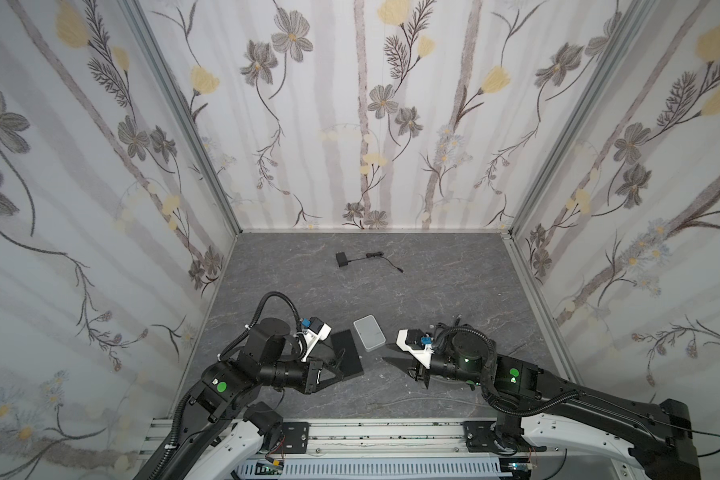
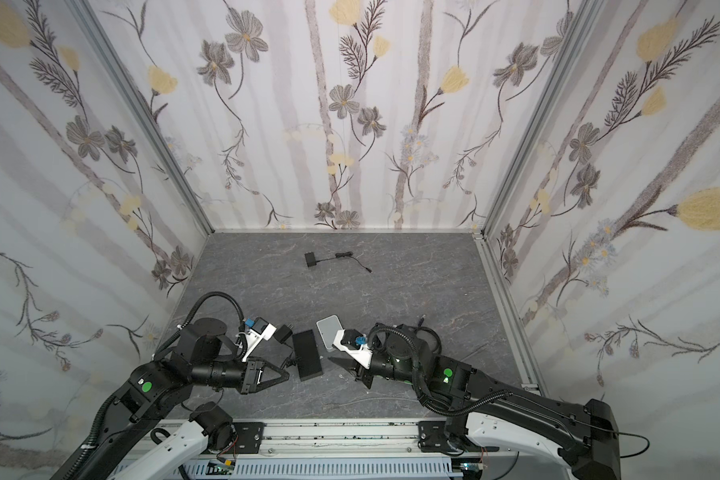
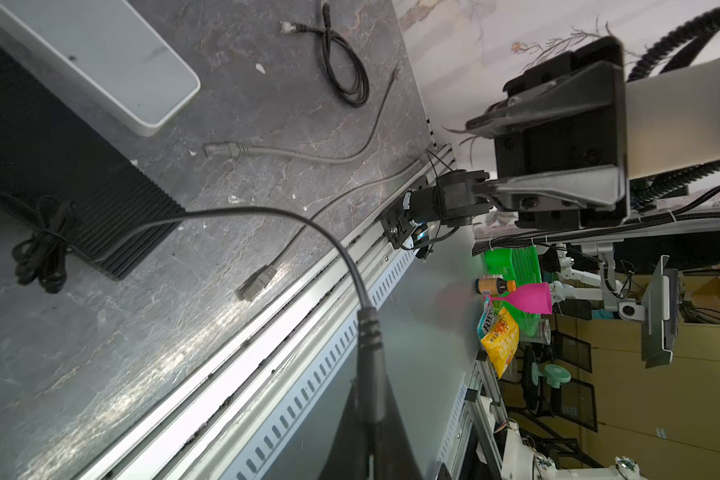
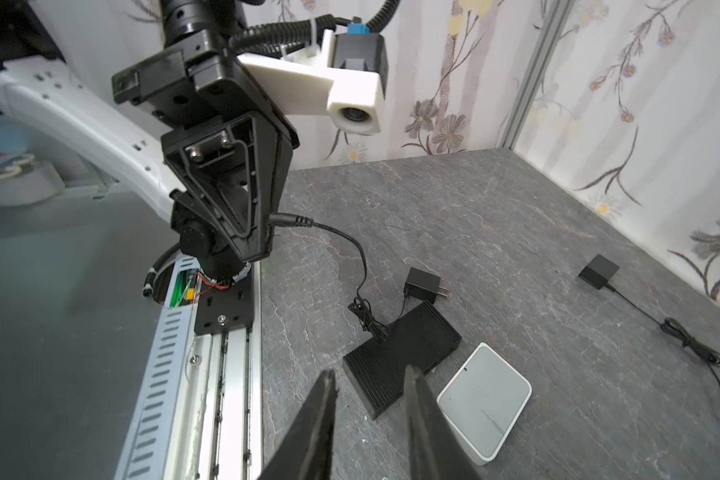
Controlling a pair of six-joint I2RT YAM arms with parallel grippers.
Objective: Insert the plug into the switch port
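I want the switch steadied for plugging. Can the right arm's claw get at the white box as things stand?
Probably yes: the right claw is open, empty and close by the white box, whose top is uncovered; the black ribbed box lies beside it, not between.

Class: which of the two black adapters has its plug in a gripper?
The near adapter, beside the black ribbed box; the far adapter leaves its plug loose.

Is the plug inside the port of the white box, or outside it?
Out. The left gripper holds the plug in the air, clear of the white box; its port cannot be seen.
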